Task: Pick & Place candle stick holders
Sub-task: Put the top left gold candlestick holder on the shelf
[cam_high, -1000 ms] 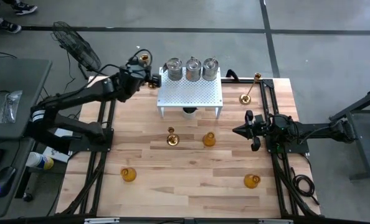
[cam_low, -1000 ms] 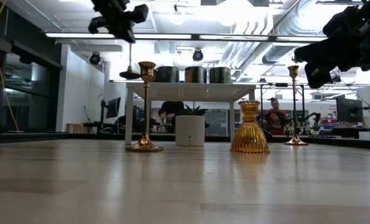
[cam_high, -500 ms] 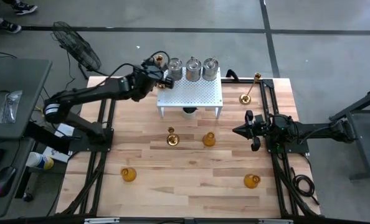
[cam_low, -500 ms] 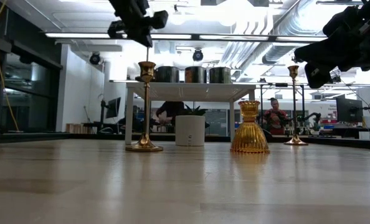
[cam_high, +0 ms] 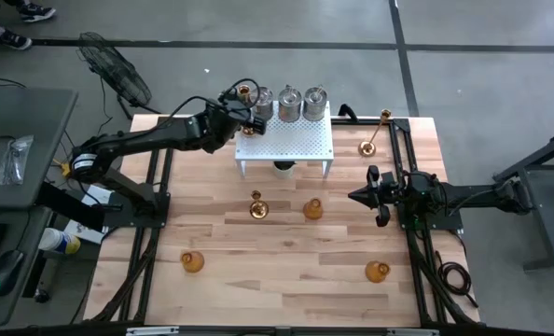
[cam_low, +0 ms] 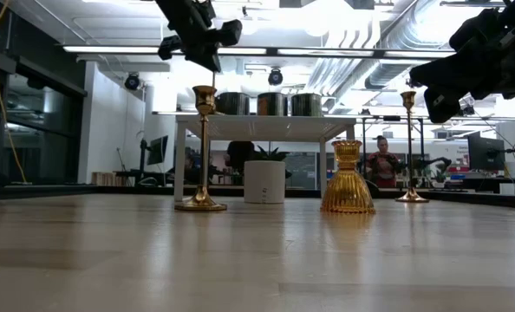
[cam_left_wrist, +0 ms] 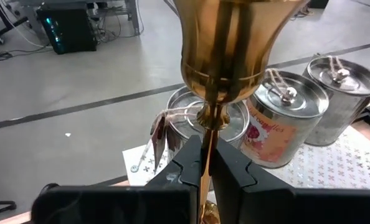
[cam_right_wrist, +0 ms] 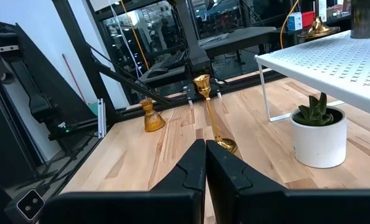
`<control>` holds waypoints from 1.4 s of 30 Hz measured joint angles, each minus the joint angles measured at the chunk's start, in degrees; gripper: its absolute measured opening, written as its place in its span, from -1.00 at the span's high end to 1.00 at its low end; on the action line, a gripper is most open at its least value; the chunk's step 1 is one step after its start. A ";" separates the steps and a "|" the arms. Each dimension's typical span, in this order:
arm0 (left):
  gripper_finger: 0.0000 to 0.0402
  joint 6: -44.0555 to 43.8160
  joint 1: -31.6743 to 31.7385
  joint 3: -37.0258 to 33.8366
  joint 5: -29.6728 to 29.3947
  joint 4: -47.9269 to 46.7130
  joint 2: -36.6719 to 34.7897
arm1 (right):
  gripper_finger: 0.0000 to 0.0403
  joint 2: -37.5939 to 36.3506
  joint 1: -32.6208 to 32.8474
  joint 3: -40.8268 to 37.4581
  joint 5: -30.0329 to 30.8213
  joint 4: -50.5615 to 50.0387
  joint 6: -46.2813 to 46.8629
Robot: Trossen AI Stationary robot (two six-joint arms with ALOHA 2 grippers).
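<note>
My left gripper (cam_left_wrist: 207, 163) pinched a brass candlestick (cam_left_wrist: 225, 46) by its stem, above the left end of the white perforated rack (cam_high: 286, 140) beside the three tin jars (cam_high: 288, 101); its base was visible below my fingers. My right gripper (cam_high: 356, 196) waited pressed together and empty at the table's right side. Other holders stood on the table (cam_high: 277, 280); the top view showed them too small for detail.

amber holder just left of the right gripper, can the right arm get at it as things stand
Probably yes. The right gripper is shut and holds nothing, and bare table lies between it and the amber holder; it would have to open first.
</note>
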 joint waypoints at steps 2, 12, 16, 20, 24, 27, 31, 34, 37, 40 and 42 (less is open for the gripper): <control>0.94 0.00 0.02 -0.02 0.02 -0.79 0.18 | 0.98 0.00 -0.02 0.00 0.00 0.00 0.00; 0.94 -0.11 1.22 -0.04 0.13 -0.82 0.61 | 0.98 0.01 -0.01 -0.01 0.00 0.00 0.01; 0.94 -0.11 1.43 -0.04 -0.29 -0.78 0.77 | 0.98 0.02 -0.02 0.00 0.00 0.00 0.02; 0.94 -0.25 1.95 -0.04 0.78 -1.27 0.79 | 0.98 0.00 -0.01 0.00 0.00 0.00 0.01; 0.94 -0.38 1.95 -0.07 0.60 -1.35 1.21 | 0.98 0.01 -0.01 -0.01 0.00 0.00 0.02; 0.94 -0.39 1.90 -0.07 0.61 -1.00 1.21 | 0.98 0.00 0.00 0.00 0.00 0.00 0.02; 0.94 -0.37 2.22 -0.07 0.59 -1.12 1.21 | 0.98 0.02 -0.02 0.00 0.00 0.00 0.02; 0.94 -0.37 2.82 -0.07 1.33 -1.19 1.21 | 0.98 0.01 -0.02 0.00 0.00 0.00 0.01; 0.94 -0.35 3.52 -0.07 1.41 -0.71 1.21 | 0.98 0.01 -0.01 0.00 0.00 0.00 0.00; 0.94 -0.33 3.52 -0.07 1.79 -1.01 1.21 | 0.99 0.00 -0.01 0.00 0.00 0.00 0.00; 0.94 -0.33 3.50 -0.07 1.88 -0.95 1.21 | 0.99 0.00 -0.02 0.00 0.00 0.00 0.00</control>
